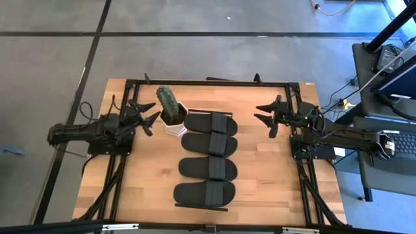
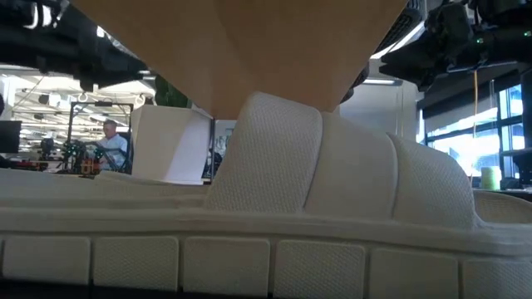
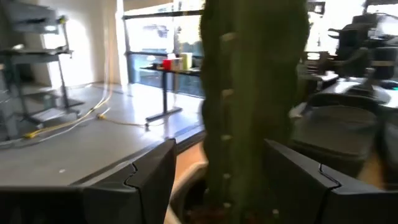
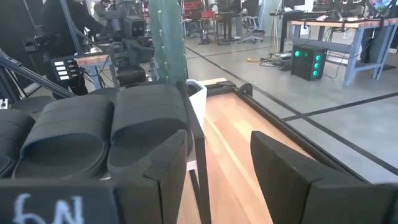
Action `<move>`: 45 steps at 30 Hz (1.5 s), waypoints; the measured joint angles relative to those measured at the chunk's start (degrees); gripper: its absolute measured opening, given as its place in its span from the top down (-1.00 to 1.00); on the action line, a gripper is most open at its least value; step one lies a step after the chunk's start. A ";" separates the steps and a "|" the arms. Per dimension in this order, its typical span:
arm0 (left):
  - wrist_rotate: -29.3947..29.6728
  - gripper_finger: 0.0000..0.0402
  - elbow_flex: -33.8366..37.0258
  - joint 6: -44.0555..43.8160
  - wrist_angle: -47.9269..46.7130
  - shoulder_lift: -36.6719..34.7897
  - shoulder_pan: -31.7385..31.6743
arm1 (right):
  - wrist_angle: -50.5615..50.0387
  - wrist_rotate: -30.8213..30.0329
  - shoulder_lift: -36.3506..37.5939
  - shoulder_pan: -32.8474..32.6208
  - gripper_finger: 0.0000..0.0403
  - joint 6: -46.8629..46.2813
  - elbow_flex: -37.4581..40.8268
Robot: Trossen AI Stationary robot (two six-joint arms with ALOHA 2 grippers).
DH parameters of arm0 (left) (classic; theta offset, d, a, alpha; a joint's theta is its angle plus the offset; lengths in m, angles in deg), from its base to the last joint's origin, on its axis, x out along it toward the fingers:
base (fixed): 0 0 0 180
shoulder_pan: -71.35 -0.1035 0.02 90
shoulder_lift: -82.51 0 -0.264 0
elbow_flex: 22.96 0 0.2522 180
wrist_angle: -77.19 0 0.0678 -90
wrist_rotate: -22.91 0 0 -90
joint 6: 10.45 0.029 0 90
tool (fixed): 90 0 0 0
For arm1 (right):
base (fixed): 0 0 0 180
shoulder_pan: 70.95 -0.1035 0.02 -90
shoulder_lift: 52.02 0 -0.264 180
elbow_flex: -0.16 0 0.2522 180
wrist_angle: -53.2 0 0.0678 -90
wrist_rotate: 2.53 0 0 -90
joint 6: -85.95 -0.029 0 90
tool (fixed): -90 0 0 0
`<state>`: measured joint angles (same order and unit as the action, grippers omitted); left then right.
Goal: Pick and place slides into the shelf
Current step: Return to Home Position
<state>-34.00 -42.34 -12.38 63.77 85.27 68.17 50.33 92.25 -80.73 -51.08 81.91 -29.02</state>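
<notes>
- We judge the placing finished and the step in hand to be the return to rest. Neither gripper holds anything, and no slide lies loose on the table in the high view.
- Four black slides (image 1: 208, 156) lie in a row on top of the shelf (image 2: 283, 50), running from 12 o'clock to 6 o'clock through the table's middle.
- In the low view a grey-beige slide (image 2: 332, 174) lies under the shelf's wooden underside. We can make out only this one for certain.
- The left gripper (image 1: 151, 122) hangs at about 10 o'clock, fingers spread wide and empty, pointing at the cactus (image 1: 167, 103) in its white pot (image 1: 174, 128) just beside the top slide.
- The right gripper (image 1: 263, 117) hangs at about 2 o'clock, fingers also wide and empty, well apart from the row.
- For the next move we would pull each arm straight back toward its own side, the left toward 9 o'clock and the right toward 3 o'clock.
- The left arm needs the most care, since the cactus stands close in front of its fingers and a forward drift or a swing could tip the pot.
</notes>
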 joint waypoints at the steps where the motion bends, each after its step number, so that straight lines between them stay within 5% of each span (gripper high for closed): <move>1: -0.49 -0.12 0.34 -0.61 0.13 -0.01 -1.27 | -0.05 0.01 0.00 0.00 0.11 -0.17 0.00; 19: -2.61 -0.12 1.94 -0.53 -1.21 -0.31 -5.44 | -13.44 -0.20 10.43 -0.07 0.11 0.09 0.05; 32: -5.19 -0.12 1.94 -2.13 -4.77 -0.31 -5.44 | -8.85 -0.20 28.37 -0.07 0.11 -1.93 14.36; 45: -2.22 -0.12 1.92 -3.50 -7.17 -0.33 -5.42 | -9.07 -0.13 28.00 -0.07 0.11 -2.19 14.93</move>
<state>-36.22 -40.42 -15.88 56.60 84.94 62.75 41.26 92.12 -52.73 -51.14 79.71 -14.09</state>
